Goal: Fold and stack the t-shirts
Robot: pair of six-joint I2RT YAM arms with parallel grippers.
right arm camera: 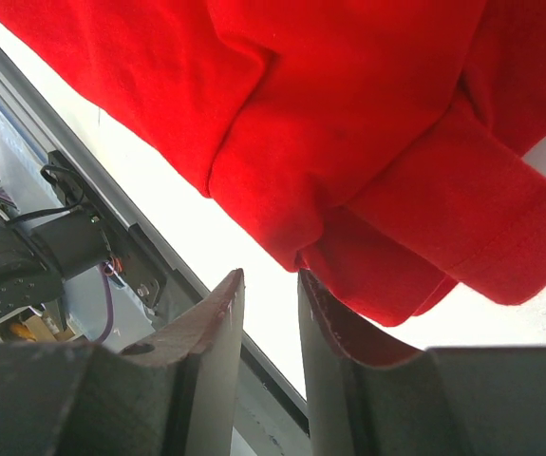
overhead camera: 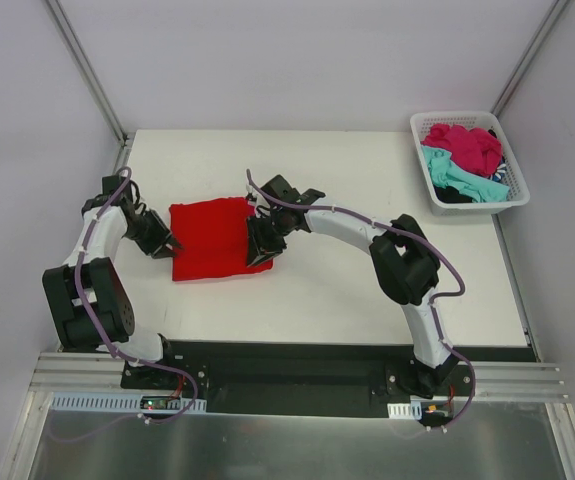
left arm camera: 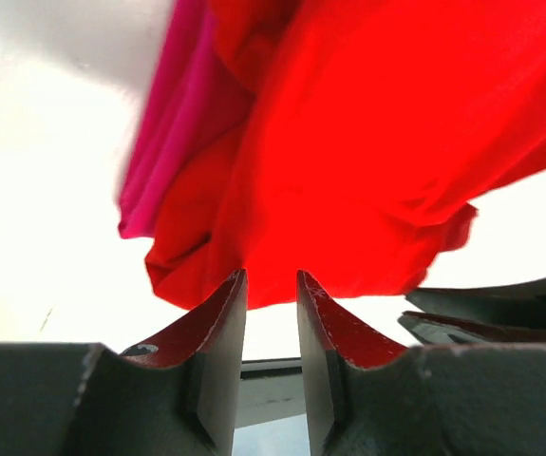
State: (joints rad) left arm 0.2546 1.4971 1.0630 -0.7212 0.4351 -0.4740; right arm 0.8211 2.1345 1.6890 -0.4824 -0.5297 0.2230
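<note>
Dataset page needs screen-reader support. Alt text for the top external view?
A folded bright red t-shirt lies on a white table, with the left arm at its left edge and the right arm at its right edge. A white lattice basket of crumpled pink, teal and dark shirts sits at the table's far right corner.

Two arms: left arm [overhead camera: 97, 240], right arm [overhead camera: 347, 225]. One table [overhead camera: 367, 290]. On it, one red t-shirt [overhead camera: 212, 240] and one magenta-pink t-shirt [left arm camera: 173, 133]. One basket [overhead camera: 512, 160] holding at least three shirts: magenta shirt [overhead camera: 467, 145], teal shirt [overhead camera: 452, 175], dark shirt [overhead camera: 457, 195].
</note>
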